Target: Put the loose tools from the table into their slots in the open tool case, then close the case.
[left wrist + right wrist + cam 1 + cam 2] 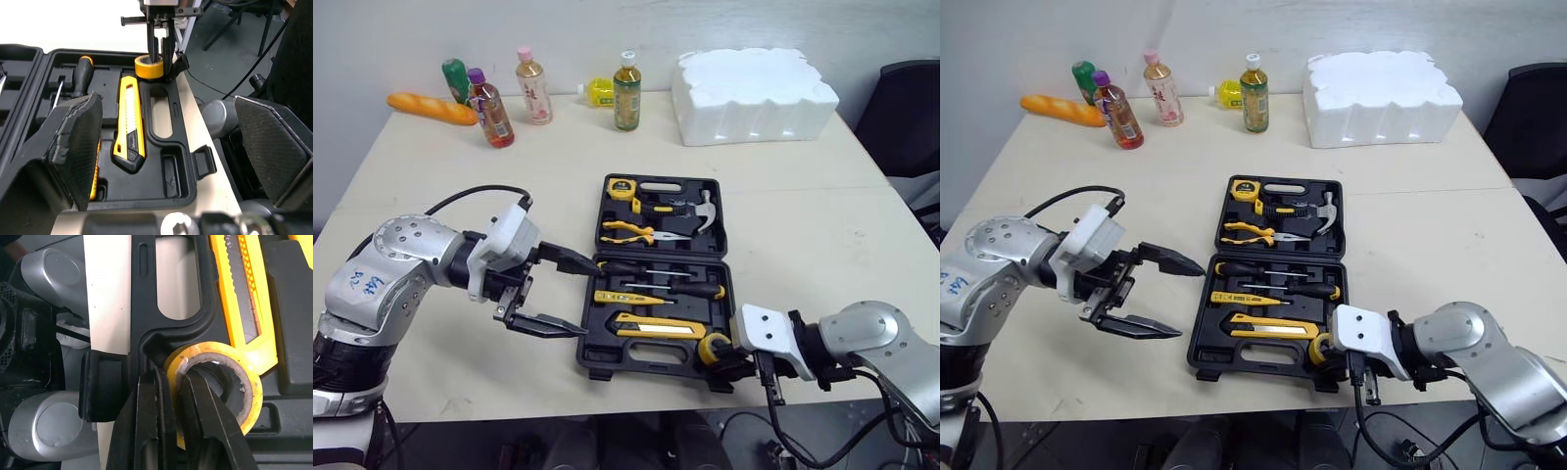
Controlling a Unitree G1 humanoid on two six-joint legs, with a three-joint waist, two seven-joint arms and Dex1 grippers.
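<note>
Well, the right gripper (729, 360) was closed on the yellow tape roll (713, 348) — one finger down in the hole, the other outside, with the roll's wall pinched between them. The roll sat at the lower right corner of the open tool case (636, 366), which lay in the middle of the frame on the table (460, 196). It lay flat, hole up, just beside the end of the yellow knife (656, 326). I could not tell if it was all the way down in its round pocket or a bit above it.

The left gripper (590, 299) hung at the left edge of the case, fingers spread wide, holding nothing. It pointed right, across the case toward the roll, but was well apart from it — the right arm was the near one.

The hammer (700, 211) and pliers (636, 232) lay in the upper half of the case, the screwdrivers (656, 279) just above the knife. I saw no other tool loose on the table, just bottles (626, 93) and a white foam block (754, 93) along the top of the frame. So I judged the roll was the last piece. The next move turned on one thing: the roll had to go straight down into the corner pocket, and the fingers had to pull back toward the lower right without lifting it out.
</note>
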